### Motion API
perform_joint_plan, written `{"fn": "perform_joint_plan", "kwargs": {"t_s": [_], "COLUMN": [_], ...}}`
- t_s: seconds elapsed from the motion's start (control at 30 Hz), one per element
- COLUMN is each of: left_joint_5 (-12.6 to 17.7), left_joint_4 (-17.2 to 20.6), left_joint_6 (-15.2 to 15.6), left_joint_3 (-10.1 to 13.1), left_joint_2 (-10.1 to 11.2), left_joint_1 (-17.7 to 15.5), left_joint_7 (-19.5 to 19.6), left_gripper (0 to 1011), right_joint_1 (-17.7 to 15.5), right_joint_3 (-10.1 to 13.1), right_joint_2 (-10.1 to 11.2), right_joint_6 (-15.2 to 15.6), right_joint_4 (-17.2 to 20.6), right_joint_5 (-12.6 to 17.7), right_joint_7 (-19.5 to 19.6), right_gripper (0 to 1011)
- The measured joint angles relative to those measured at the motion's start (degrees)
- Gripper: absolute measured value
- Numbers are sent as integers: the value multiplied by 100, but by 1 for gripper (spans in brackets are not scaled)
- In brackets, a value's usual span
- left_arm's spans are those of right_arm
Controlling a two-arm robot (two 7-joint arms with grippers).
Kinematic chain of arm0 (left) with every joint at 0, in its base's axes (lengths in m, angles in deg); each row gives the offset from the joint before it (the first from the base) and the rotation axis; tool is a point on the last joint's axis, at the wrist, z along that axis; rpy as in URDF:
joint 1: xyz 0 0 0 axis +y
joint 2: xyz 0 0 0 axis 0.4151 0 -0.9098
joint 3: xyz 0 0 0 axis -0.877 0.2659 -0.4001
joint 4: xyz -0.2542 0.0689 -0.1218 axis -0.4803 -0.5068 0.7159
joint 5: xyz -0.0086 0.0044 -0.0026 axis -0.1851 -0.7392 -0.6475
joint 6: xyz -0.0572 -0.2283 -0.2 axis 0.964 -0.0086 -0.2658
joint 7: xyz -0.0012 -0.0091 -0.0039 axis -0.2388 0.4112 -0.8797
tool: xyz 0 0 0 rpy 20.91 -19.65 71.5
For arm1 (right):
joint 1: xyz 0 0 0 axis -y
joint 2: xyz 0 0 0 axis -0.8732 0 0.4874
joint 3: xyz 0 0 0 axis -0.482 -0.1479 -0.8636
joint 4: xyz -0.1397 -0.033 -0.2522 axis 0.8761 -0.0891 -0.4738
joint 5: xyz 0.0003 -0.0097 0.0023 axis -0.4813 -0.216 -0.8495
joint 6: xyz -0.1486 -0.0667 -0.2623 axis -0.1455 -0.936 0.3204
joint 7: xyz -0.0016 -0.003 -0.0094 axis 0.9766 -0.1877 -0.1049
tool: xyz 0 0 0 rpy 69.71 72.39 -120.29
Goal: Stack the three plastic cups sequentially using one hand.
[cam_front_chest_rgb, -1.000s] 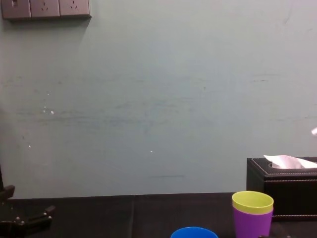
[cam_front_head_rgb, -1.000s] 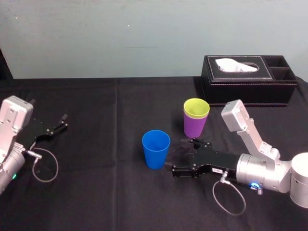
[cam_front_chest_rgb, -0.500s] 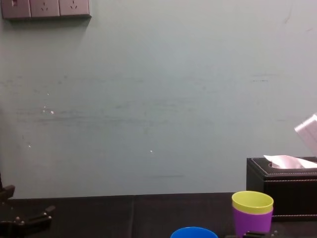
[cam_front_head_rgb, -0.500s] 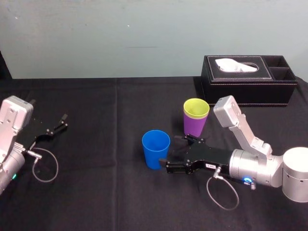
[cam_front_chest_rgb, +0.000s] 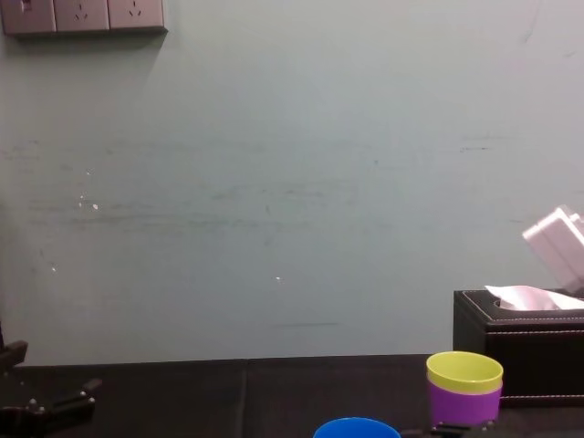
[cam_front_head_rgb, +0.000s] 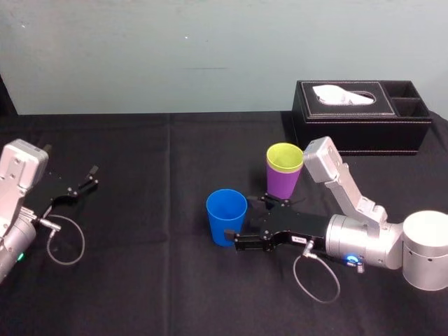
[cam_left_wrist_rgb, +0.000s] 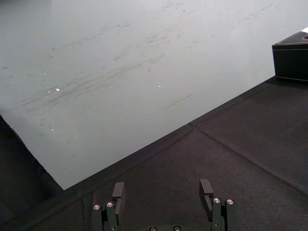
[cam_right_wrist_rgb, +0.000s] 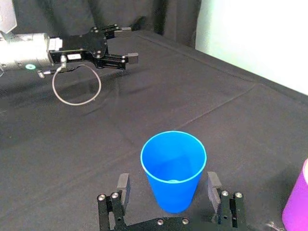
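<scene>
right gripper (cam_right_wrist_rgb: 167, 177) wide around blue cup (cam_right_wrist_rgb: 173, 161)

My right gripper (cam_front_head_rgb: 245, 217) is a flat black plate with slim fingers (cam_right_wrist_rgb: 122, 185) studded with silver screws, and it bears a small white label (cam_front_head_rgb: 299, 239); behind it sits a silver cylindrical wrist (cam_front_head_rgb: 350, 238), a blue light (cam_front_head_rgb: 358, 263) at its 6 o'clock; a thin grey cable (cam_front_head_rgb: 297, 276) loops below; a light grey box (cam_front_head_rgb: 319, 158) stands at its 12 o'clock; my left gripper (cam_front_head_rgb: 93, 176) matches in black and grey.
</scene>
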Motion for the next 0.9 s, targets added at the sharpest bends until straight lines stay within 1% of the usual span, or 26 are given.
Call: {"fn": "perform_joint_plan", "kwargs": {"t_s": [0.4, 0.9], "left_joint_5": [0, 0], "left_joint_4": [0, 0], "left_joint_6": [0, 0], "left_joint_3": [0, 0], "left_joint_2": [0, 0], "left_joint_1": [0, 0], "left_joint_7": [0, 0], "left_gripper": [1010, 1010], "right_joint_1": [135, 247], "right_joint_3": [-82, -146], "right_joint_2": [-130, -251], "right_joint_6": [5, 7], "right_joint_4": [-182, -315], "right_joint_5": [-76, -172], "right_joint_7": [5, 16], "right_gripper": [1003, 1003]}}
